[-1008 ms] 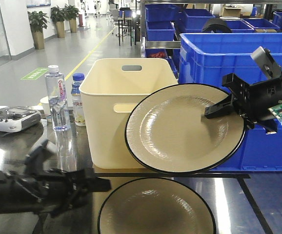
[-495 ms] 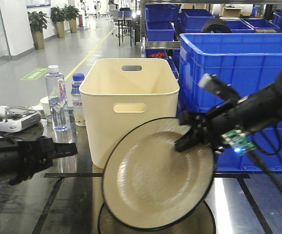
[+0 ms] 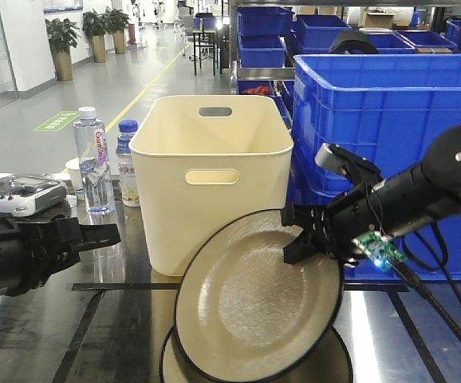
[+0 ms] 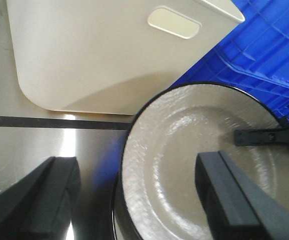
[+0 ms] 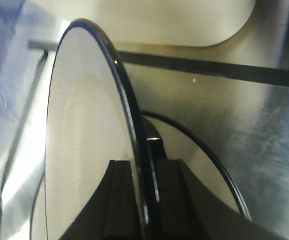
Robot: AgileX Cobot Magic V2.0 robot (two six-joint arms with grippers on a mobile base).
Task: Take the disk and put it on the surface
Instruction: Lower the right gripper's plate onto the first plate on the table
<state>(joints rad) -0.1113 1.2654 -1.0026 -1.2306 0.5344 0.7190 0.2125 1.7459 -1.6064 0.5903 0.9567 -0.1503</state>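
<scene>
Front view, disk [image 3: 246, 307]: tilted steeply in the air, face toward the camera, in front of the cream bin [image 3: 210, 144]. Its lower edge overlaps a second plate [image 3: 338, 363] lying flat on the worktop [image 3: 47, 335]; contact cannot be told.
Front view, right gripper [image 3: 298, 243]: jaws pinching the disk's upper right rim.
Front view, left gripper [image 3: 95, 235]: raised at the left, apart from the disk.
Front view, worktop: dark, glossy, crossed by black tape lines [image 3: 127, 286]; bottles [image 3: 91, 159] and a remote controller [image 3: 19, 195] far left, blue crates [image 3: 374, 96] behind.
Left wrist view, left gripper: jaws spread wide, holding nothing, the disk below them.
Right wrist view, right gripper: jaws pressed on both faces of the disk's black rim, seen edge-on; the second plate underneath.
</scene>
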